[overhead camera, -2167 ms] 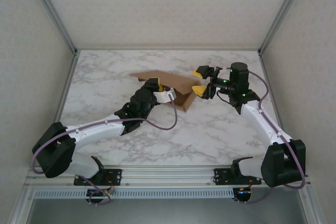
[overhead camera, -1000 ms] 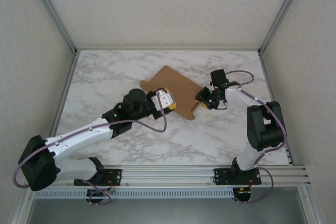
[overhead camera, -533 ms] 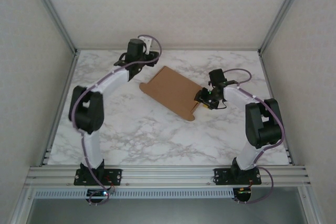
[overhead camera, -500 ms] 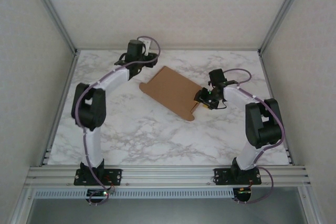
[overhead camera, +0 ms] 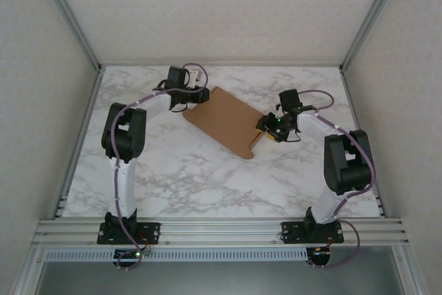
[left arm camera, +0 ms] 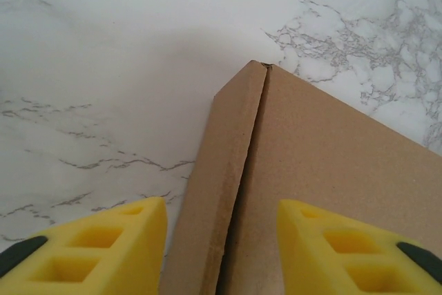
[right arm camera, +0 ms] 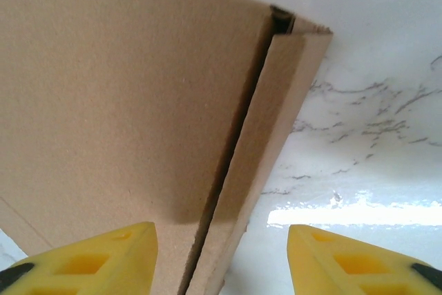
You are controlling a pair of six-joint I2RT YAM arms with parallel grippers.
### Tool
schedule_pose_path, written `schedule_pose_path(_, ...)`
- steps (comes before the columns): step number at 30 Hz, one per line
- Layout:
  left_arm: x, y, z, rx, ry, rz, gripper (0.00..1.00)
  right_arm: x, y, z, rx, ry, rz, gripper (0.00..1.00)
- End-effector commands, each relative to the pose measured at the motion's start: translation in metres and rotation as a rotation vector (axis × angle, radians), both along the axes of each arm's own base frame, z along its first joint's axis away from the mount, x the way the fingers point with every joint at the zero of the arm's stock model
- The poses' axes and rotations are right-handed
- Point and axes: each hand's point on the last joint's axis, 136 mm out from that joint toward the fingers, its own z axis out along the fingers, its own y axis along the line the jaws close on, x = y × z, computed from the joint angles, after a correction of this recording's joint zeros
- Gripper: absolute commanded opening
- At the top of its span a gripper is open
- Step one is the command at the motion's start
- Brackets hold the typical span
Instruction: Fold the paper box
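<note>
The paper box (overhead camera: 224, 121) lies flat and closed on the marble table, a thin brown cardboard rectangle turned at an angle. My left gripper (overhead camera: 199, 95) is at its far left edge and is open. In the left wrist view its yellow fingers (left arm camera: 90, 253) straddle the narrow side wall of the paper box (left arm camera: 324, 157) without touching it. My right gripper (overhead camera: 266, 124) is open at the right edge. In the right wrist view the side strip of the paper box (right arm camera: 124, 88) lies between its fingertips (right arm camera: 359, 260), with a gap on both sides.
The white marble table (overhead camera: 173, 177) is framed by grey walls and aluminium posts. A metal rail (overhead camera: 221, 229) with both arm bases runs along the near edge. A rounded tab of the box sticks out at its near right corner (overhead camera: 253, 151).
The left arm swung from the box's near side round to its far left edge and came down beside it. The right gripper stayed at the right edge and closed somewhat. The box now lies flat.
</note>
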Motion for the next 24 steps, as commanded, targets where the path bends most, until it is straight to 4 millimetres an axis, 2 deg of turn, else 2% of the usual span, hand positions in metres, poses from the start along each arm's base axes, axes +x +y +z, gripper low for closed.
schedule_pose_path(1, 0.007, 0.009, -0.016, 0.010, 0.027, 0.035, 0.41, 0.003, -0.004, 0.009, 0.029, -0.026, -0.029, 0.56)
schedule_pose_path(9, -0.003, 0.012, -0.052, 0.044, 0.110, 0.025, 0.35, 0.008, -0.001, -0.003, 0.159, 0.028, -0.093, 0.65)
schedule_pose_path(14, -0.010, 0.025, -0.071, 0.077, 0.155, 0.057, 0.31, 0.014, -0.001, -0.005, 0.204, 0.027, -0.116, 0.70)
schedule_pose_path(18, -0.016, 0.038, -0.087, 0.063, 0.210, 0.081, 0.22, 0.017, 0.002, -0.006, 0.245, 0.035, -0.129, 0.74)
schedule_pose_path(24, -0.022, 0.051, -0.100, 0.037, 0.250, 0.106, 0.17, 0.023, 0.012, -0.010, 0.331, 0.045, -0.148, 0.84)
